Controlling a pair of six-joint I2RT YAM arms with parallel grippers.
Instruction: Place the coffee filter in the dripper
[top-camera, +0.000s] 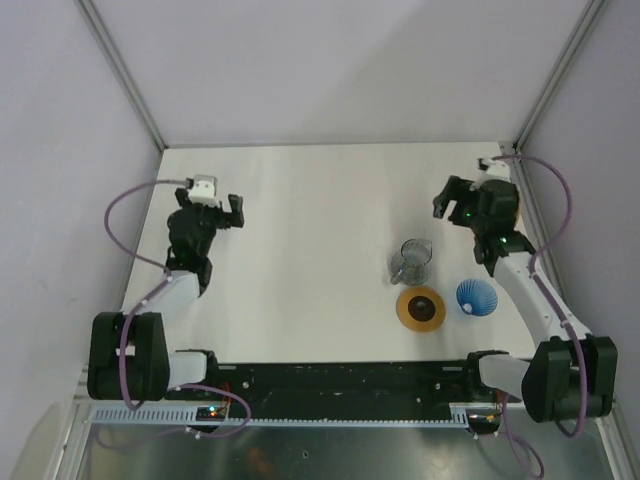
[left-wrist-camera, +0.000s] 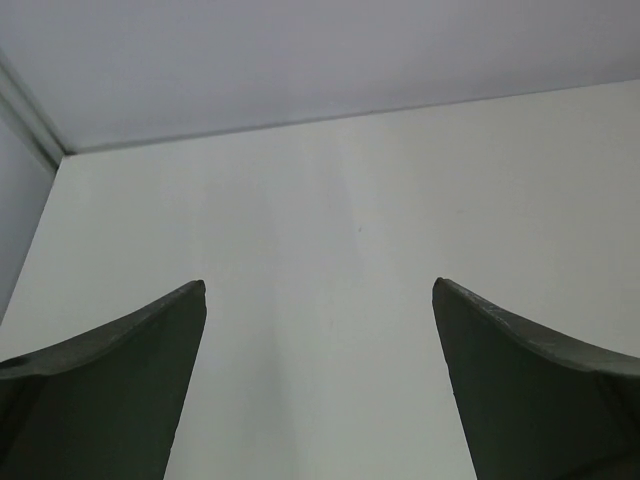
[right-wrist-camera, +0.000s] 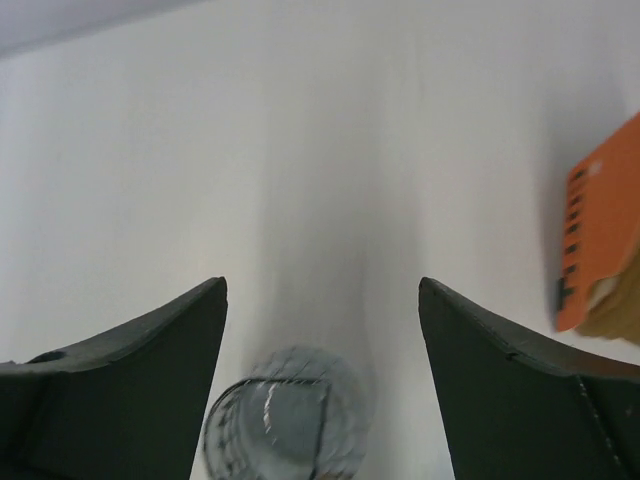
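The dripper (top-camera: 476, 297) is a small blue ribbed cone standing on the white table (top-camera: 320, 200) at the front right. An orange printed pack (right-wrist-camera: 600, 240) with tan filter paper edges (right-wrist-camera: 615, 318) under it lies at the right edge of the right wrist view. In the top view only a sliver of it (top-camera: 519, 206) shows behind the right arm. My right gripper (top-camera: 472, 198) (right-wrist-camera: 322, 285) is open and empty, beside the pack and behind the dripper. My left gripper (top-camera: 210, 205) (left-wrist-camera: 320, 290) is open and empty over bare table at the far left.
A clear glass jug (top-camera: 411, 260) (right-wrist-camera: 285, 420) stands left of the dripper. A flat round amber disc with a dark centre hole (top-camera: 421, 307) lies in front of the jug. Walls close in the table at the back and on both sides.
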